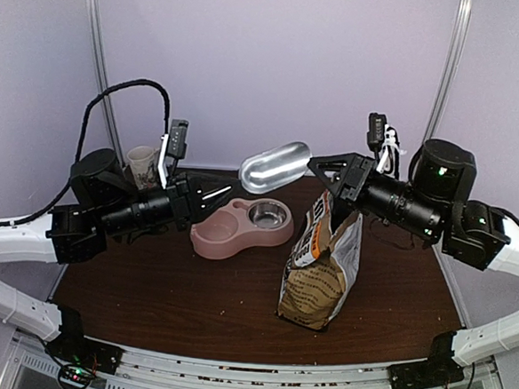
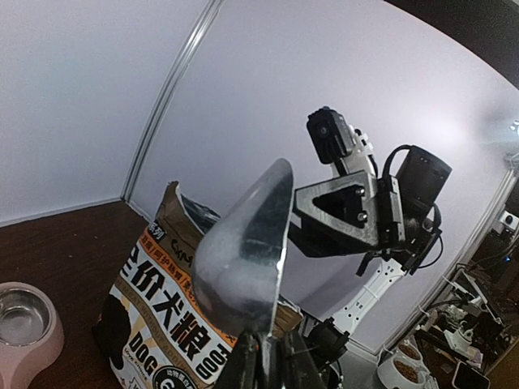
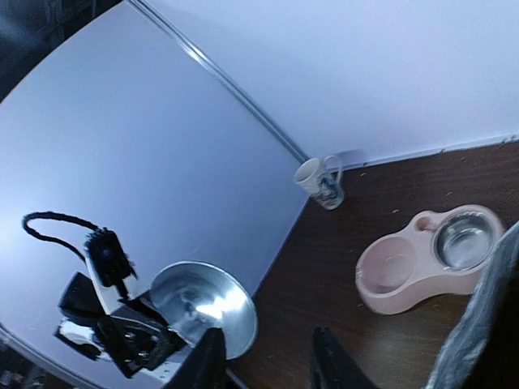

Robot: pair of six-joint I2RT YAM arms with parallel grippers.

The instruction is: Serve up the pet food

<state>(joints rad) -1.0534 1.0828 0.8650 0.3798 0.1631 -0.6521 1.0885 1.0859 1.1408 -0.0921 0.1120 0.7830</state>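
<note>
My left gripper (image 2: 266,361) clamps shiny metal scoop (image 1: 275,167) by handle; right gripper (image 3: 268,365) parted, empty. Pet food presumably inside tan paper bag (image 1: 321,270), below-right of scoop.

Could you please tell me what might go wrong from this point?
1. The left gripper pinches the scoop only at the end of its handle, so the scoop may tilt or slip.
2. The right gripper hangs open close to the scoop's rim and could knock it when either arm moves.
3. The bag stands slumped just under the right arm, which might topple it.
</note>
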